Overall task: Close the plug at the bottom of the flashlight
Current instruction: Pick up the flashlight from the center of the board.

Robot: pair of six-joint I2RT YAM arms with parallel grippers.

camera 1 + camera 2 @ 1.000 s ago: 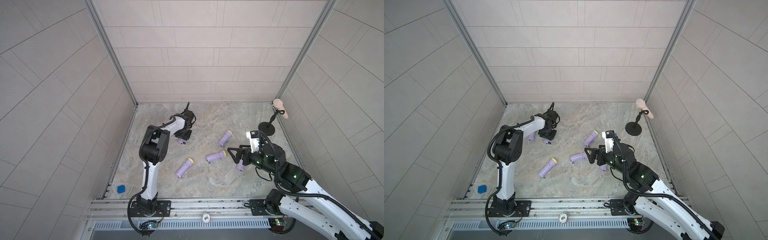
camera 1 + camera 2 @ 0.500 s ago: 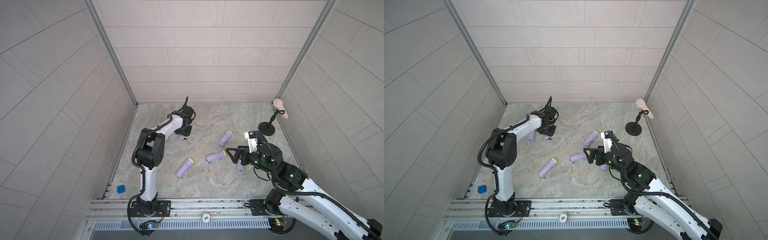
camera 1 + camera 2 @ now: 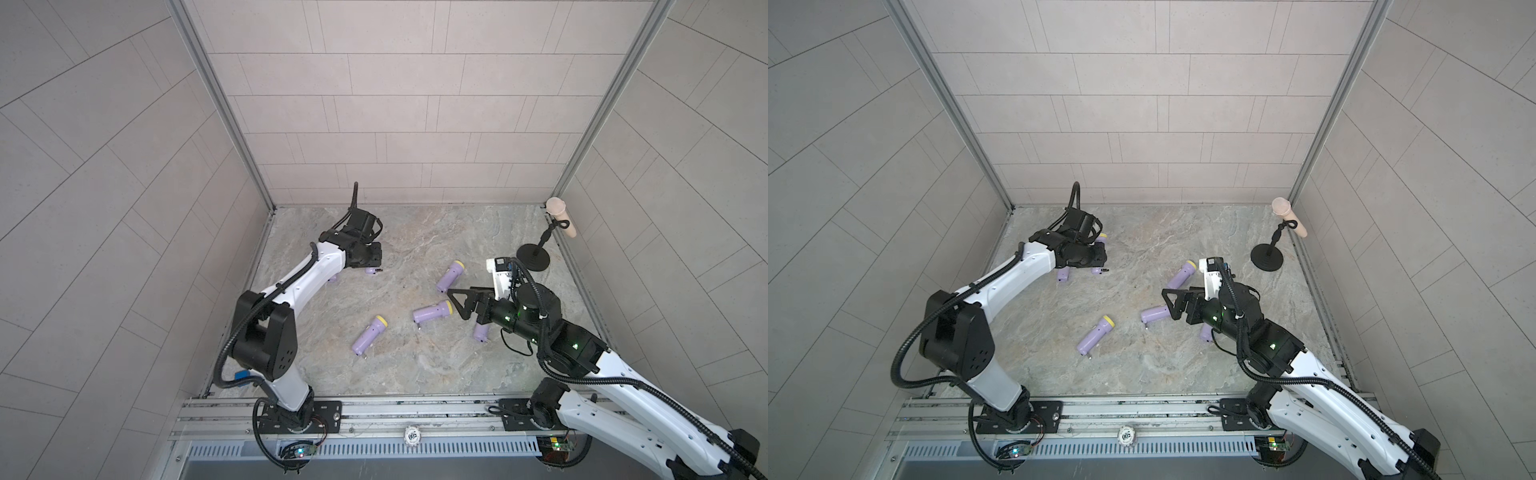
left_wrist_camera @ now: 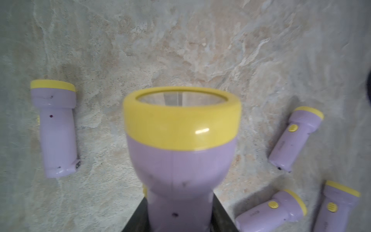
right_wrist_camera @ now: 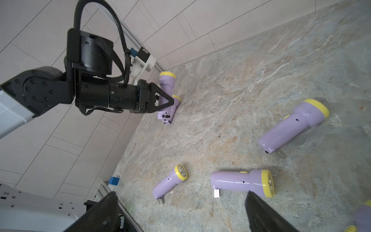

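1. Right wrist view: the centre flashlight [image 5: 241, 182] lies on the table [image 5: 261, 70] with its plug tab [image 5: 216, 193] sticking out. The right gripper [image 3: 457, 304] is spread wide and empty beside its head. Risk: a stray finger rolls it.
2. Farther back by the wall, the left gripper [image 5: 167, 102] pinches the held flashlight [image 4: 181, 160] by its handle. Risk: pushing on the plug twists it loose or knocks the neighbour flashlight [image 5: 167, 80].
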